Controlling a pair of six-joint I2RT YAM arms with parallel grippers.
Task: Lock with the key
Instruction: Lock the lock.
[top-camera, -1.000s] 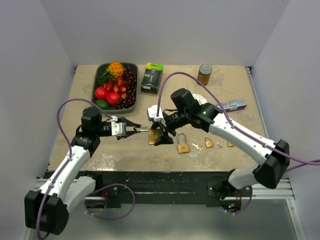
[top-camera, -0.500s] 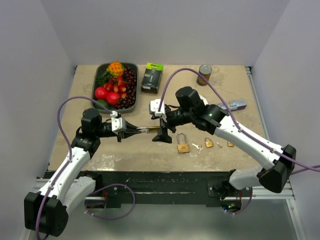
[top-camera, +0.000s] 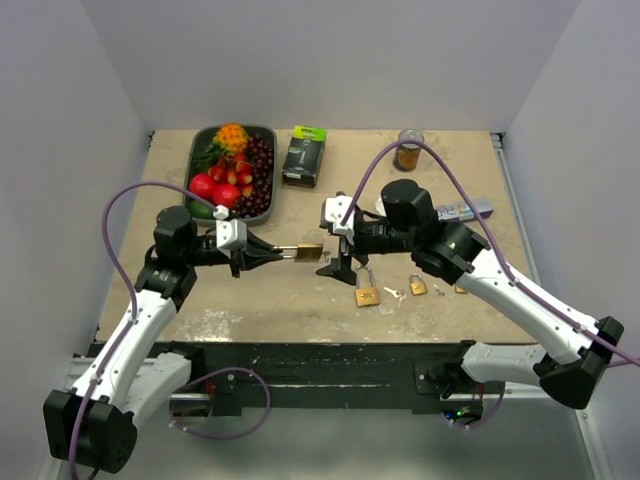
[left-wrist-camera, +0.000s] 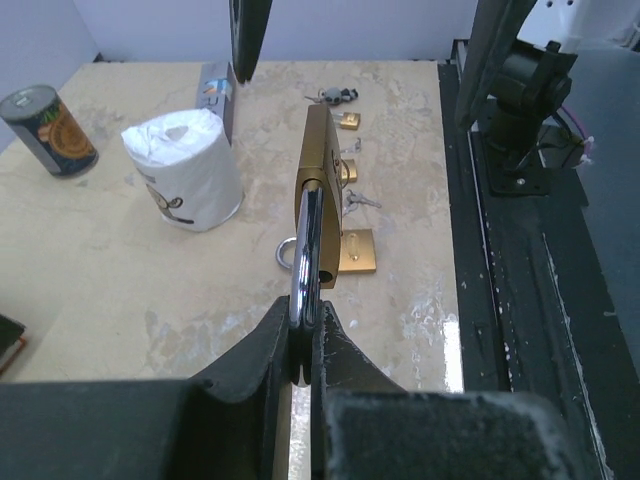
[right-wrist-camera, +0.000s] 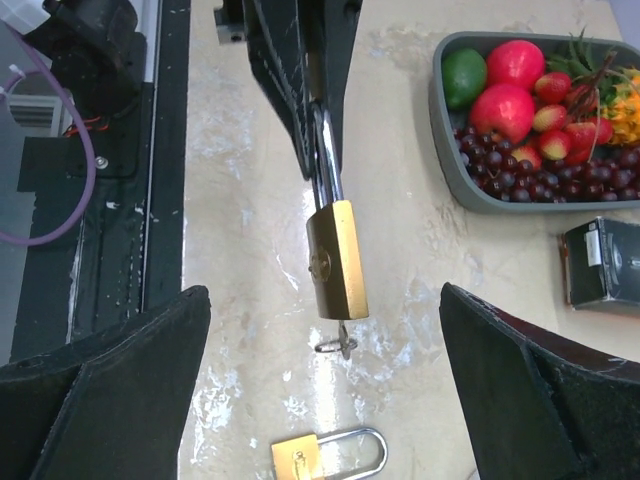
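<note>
The pale stone counter (top-camera: 250, 300) carries everything, and both arms reach in over its middle. At its far left sits a grey tray (right-wrist-camera: 447, 150) of fruit, with a black box (top-camera: 303, 155) beside it and a can (top-camera: 408, 148) further right. A white paper roll (left-wrist-camera: 185, 180) stands near the can.

The left claw (top-camera: 280, 254) is clenched on the steel shackle (right-wrist-camera: 325, 160) of a brass padlock (right-wrist-camera: 335, 260), holding it up off the counter with the body pointing toward the right arm (edge-on in the left wrist view). The right claw (top-camera: 338, 268) is spread wide and grips nothing. It sits just beside the padlock's free end without touching it.

On the counter below lie a second brass padlock (top-camera: 366, 292) and a smaller one (top-camera: 418, 286). The key (right-wrist-camera: 338, 344) sticks out of the underside of the held padlock's body.
</note>
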